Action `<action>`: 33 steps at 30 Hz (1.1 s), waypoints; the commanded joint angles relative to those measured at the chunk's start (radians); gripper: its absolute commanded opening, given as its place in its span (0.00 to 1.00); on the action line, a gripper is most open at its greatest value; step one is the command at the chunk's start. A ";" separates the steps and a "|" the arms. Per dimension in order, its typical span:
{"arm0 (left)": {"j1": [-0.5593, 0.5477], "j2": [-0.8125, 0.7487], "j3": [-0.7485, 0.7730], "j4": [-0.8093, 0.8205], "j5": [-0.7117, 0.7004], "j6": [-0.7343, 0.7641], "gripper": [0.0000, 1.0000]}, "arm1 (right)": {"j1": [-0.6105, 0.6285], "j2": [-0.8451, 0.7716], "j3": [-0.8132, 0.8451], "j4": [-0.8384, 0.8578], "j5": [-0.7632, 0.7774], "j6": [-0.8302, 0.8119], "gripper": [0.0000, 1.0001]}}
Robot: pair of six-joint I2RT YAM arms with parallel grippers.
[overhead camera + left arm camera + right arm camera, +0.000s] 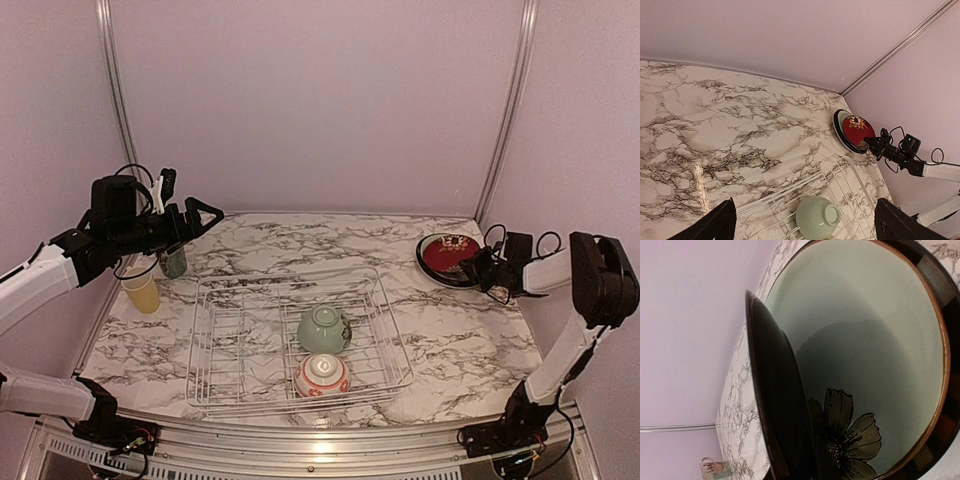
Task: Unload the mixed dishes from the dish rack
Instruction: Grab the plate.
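- Right gripper (479,268) is clamped on the near rim of the dark red floral plate (451,253). The plate is tilted over the brown-rimmed cream plate (880,350) at the far right of the table (330,240). The tilt suggests it is being laid onto that stack, with plates grouped to save room
- Left gripper (188,203) hangs with jaws wide apart and empty above the patterned tall cup (173,262). The yellow cup (142,290) is just beside it, and both stand upright at the far left
- Dish rack (240,345) sits centre, holding the pale green bowl (323,328) and the red-striped white bowl (322,375), both upside down, apparently for draining
- Count: two bowls in the rack, two cups out, three plates distinguishable; any beneath cannot be told
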 commanded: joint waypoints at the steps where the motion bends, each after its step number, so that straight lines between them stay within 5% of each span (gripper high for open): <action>1: -0.003 0.005 0.033 -0.024 -0.009 0.021 0.99 | -0.009 0.020 0.061 0.100 -0.041 -0.033 0.12; 8: -0.003 0.006 0.031 -0.024 -0.007 0.019 0.99 | -0.009 0.038 0.072 0.087 -0.041 -0.063 0.22; 22: -0.003 0.005 0.027 -0.028 -0.008 0.019 0.99 | -0.009 -0.047 0.047 -0.031 0.029 -0.141 0.69; 33: -0.003 -0.008 0.013 -0.026 -0.007 0.018 0.99 | -0.009 -0.148 0.016 -0.153 0.094 -0.250 0.75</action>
